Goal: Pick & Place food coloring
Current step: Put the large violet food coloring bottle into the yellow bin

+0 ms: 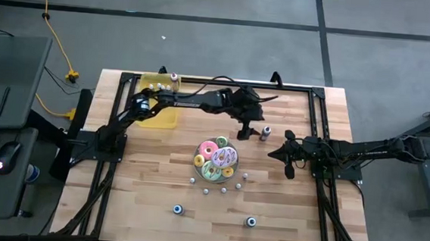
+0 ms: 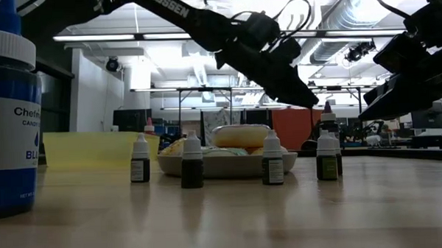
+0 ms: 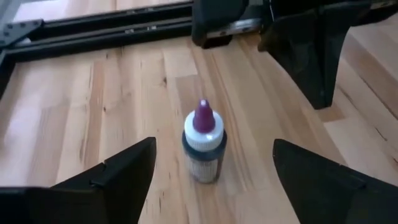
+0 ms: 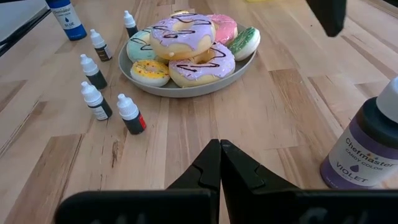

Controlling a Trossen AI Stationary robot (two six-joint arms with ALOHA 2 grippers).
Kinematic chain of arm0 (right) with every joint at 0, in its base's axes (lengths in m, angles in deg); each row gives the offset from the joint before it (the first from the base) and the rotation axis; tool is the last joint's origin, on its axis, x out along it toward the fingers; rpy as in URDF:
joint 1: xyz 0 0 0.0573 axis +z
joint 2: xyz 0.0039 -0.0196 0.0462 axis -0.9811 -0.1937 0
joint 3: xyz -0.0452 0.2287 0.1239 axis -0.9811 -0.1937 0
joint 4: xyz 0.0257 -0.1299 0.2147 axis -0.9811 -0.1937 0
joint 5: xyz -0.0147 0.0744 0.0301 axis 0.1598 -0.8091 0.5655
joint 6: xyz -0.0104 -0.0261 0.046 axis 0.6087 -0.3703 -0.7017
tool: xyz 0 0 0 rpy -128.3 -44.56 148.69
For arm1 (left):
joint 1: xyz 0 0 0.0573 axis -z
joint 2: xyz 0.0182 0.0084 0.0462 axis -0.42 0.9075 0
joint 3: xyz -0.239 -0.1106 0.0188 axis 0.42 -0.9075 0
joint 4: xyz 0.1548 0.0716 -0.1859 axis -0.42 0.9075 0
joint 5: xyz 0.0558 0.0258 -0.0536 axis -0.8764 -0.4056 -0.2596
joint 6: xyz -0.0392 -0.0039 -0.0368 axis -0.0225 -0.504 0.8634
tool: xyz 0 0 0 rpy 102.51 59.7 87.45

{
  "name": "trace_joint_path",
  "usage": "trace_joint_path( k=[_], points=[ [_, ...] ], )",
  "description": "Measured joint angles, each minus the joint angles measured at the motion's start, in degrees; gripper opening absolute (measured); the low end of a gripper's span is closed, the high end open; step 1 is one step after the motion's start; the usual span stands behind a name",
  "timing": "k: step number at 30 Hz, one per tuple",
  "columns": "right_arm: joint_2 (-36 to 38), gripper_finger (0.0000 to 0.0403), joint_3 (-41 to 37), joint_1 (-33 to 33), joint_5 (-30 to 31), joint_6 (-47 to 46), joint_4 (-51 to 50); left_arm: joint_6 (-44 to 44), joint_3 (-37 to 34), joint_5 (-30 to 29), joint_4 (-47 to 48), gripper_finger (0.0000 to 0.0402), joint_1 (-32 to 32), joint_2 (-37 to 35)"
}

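Note:
A violet food coloring bottle (image 3: 203, 149), with a white cap and purple tip, stands upright on the wood (image 1: 266, 130), right of the doughnut plate. My left gripper (image 3: 214, 146) is open just beside and above it (image 1: 246, 130); its fingers stand apart on either side of the bottle without touching. My right gripper (image 4: 219, 165) is shut and waits low near the table's right side (image 1: 289, 161), with the violet bottle (image 4: 367, 149) ahead of it. Several tiny bottles (image 4: 130, 115) stand around the plate (image 1: 224, 188).
A grey plate of frosted doughnuts (image 1: 216, 160) sits mid-table. Two larger bottles (image 1: 178, 208) (image 1: 250, 222) stand toward the near edge. A yellow tray (image 1: 159, 109) with bottles lies at the far left. A black frame rail (image 1: 317, 120) borders the work area.

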Motion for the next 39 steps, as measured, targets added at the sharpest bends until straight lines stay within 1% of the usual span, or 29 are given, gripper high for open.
trace_joint_path(
  k=[4,7,9,11,13,16,21,26,29,31,39],
  points=[
    [0.0,0.0000,0.0,0.0,0.0,0.0,0.1,2.4,-0.1,1.4,-1.9,0.0310,0.0,0.6],
    [0.0,0.0000,0.0,0.0,0.0,0.0,0.1,3.0,0.2,1.9,-5.3,0.0310,0.0,1.3],
    [0.0,0.0000,0.0,0.0,0.0,0.0,0.1,4.1,0.3,2.1,-3.8,0.0310,0.0,1.8],
    [0.0,0.0000,0.0,0.0,0.0,0.0,0.1,4.5,2.2,2.2,-4.2,0.0310,0.1,3.7],
    [0.0,0.0000,0.0,0.0,0.0,0.0,0.1,5.5,3.2,2.5,-2.4,0.0310,0.3,4.0],
    [0.0,0.0000,0.0,0.0,0.0,0.0,0.1,5.7,3.9,2.1,-4.4,0.0310,0.4,4.2],
    [0.0,0.0000,0.0,0.0,0.0,0.0,0.1,5.8,3.7,1.9,-2.9,0.0310,0.4,4.8],
    [0.0,0.0000,0.0,0.0,0.0,0.0,0.1,5.8,3.8,1.8,-4.3,0.0310,0.4,5.4],
    [0.0,0.0000,0.0,0.0,0.0,0.0,0.1,6.6,3.7,1.6,-3.2,0.0310,0.4,5.8],
    [0.0,0.0000,0.0,0.0,0.0,0.0,0.1,6.6,3.9,1.7,-4.5,0.0310,0.5,6.4],
    [0.0,0.0000,0.0,0.0,0.0,0.0,0.1,7.1,3.7,1.8,-4.4,0.0310,0.8,6.7]
  ],
)
